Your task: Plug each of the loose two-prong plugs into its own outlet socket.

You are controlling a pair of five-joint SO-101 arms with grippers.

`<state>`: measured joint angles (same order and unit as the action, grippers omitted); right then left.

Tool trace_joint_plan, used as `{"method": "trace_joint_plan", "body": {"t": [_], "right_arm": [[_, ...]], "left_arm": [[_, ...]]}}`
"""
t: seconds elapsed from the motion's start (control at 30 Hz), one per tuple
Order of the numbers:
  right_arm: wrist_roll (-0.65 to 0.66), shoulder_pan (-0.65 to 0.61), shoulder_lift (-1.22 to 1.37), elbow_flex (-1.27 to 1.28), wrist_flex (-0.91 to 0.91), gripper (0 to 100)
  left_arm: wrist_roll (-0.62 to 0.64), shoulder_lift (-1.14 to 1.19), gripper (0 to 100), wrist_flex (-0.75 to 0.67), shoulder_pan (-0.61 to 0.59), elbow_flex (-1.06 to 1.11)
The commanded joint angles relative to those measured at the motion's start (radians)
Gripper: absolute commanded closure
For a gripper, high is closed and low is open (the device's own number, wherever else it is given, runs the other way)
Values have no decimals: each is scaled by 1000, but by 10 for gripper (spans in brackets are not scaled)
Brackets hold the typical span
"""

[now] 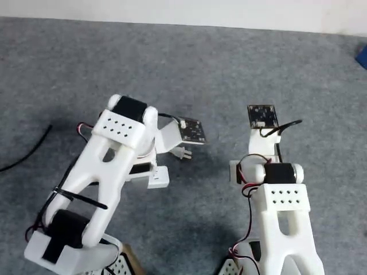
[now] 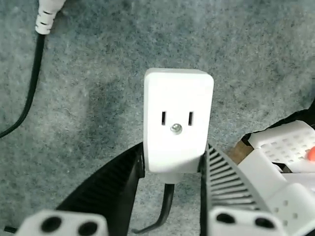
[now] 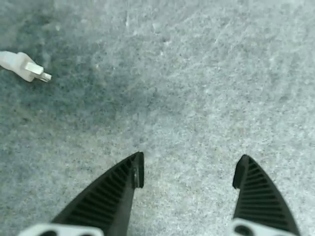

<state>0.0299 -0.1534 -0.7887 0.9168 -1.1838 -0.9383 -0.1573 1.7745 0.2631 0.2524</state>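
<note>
Left gripper point(image 2: 173, 155) is clamping white outlet socket point(image 2: 178, 113) by its sides, mid-surface. Right gripper point(image 3: 191, 162) is hanging wide over grey carpet point(image 3: 197, 73); two-prong plug point(image 3: 23, 66) is lying nearby. Probably light, rigid, slick: pinch body, not prongs.

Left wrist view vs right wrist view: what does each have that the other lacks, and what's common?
Left wrist: the left arm's jaws are shut on a white outlet socket, slots facing the camera, its black cord running back between them; farther off, a white cord end on a black cable. Right wrist: the right arm's jaws are open with nothing between them, and a loose two-prong plug lies apart from them. Both: grey carpet and black ribbed jaws.
</note>
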Motion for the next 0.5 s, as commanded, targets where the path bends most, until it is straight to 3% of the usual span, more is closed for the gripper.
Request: {"method": "trace_joint_plan", "body": {"t": [0.0,0.17,0.47], "right_arm": [[-3,-7,-15,-4,12,711],[-3,-7,-15,-4,12,711],[-5,-7,-15,-4,12,711]], "left_arm": [[-38,-36,784,0,-30,-5],[-69,-36,623,0,-53,-5],[-89,-24,681,-38,-44,7]]}}
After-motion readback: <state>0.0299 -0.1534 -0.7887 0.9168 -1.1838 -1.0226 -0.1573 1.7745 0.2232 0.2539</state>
